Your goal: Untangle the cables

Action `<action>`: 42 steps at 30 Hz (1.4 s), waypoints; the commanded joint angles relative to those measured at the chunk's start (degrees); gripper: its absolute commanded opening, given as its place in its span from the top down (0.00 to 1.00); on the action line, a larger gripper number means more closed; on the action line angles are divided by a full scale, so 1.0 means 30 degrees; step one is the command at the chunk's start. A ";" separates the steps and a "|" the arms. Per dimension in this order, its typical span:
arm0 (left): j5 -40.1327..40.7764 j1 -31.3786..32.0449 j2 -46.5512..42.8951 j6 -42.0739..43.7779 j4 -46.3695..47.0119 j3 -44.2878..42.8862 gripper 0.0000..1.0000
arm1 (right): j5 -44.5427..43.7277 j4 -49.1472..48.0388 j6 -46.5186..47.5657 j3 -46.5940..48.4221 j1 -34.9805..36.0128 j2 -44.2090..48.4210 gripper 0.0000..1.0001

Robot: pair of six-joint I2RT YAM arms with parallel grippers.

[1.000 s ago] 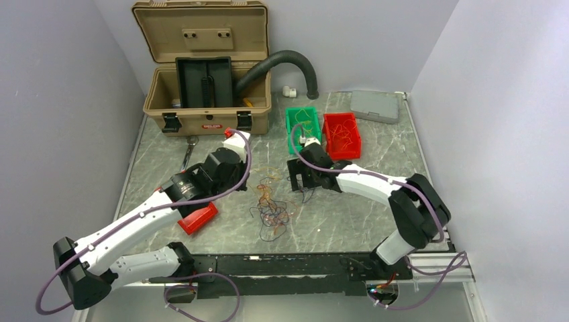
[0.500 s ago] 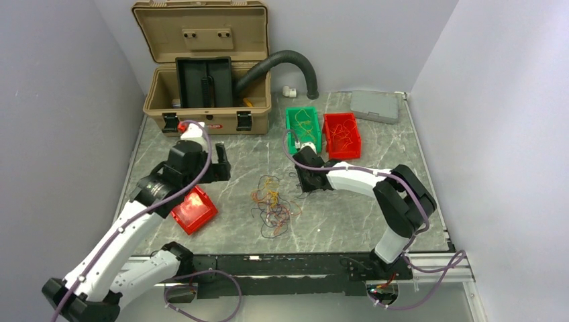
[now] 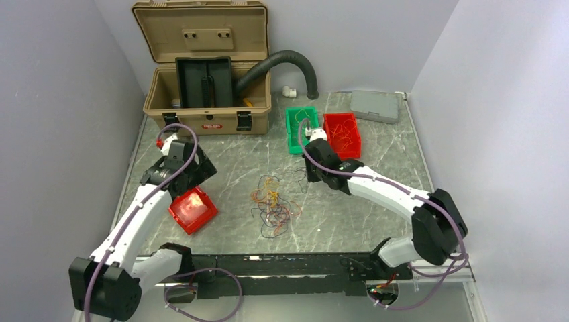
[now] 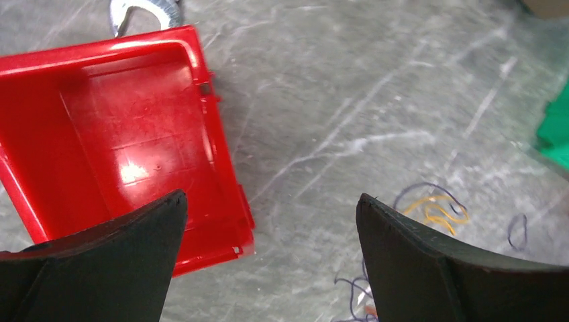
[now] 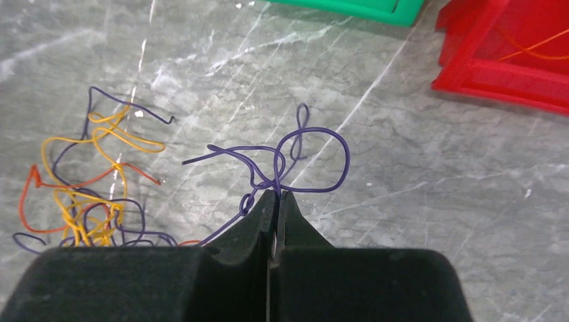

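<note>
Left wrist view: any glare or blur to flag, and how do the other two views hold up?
Left wrist: a white glare patch on the floor of the empty red bin. Right wrist: sharp on the purple wire pinched in the right gripper. Top external: even light, but the cables are barely resolved.

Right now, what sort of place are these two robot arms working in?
Likely a robotics lab workcell: a walled-in marble-look table, an open tan toolbox, and a green bin near loose tangled cables.
</note>
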State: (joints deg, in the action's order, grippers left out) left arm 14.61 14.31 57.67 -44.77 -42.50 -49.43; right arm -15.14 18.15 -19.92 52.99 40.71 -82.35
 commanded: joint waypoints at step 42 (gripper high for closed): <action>0.3205 0.2058 0.8696 -0.6373 0.0821 -0.4794 0.52 | 0.3396 -0.0639 0.2617 0.3038 -0.0263 0.4368 1.00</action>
State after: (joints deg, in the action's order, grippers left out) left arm 20.97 19.53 86.15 -65.21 -38.83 -60.27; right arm -13.45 22.04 -14.81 58.87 40.16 -68.58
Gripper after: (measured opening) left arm 0.423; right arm 0.018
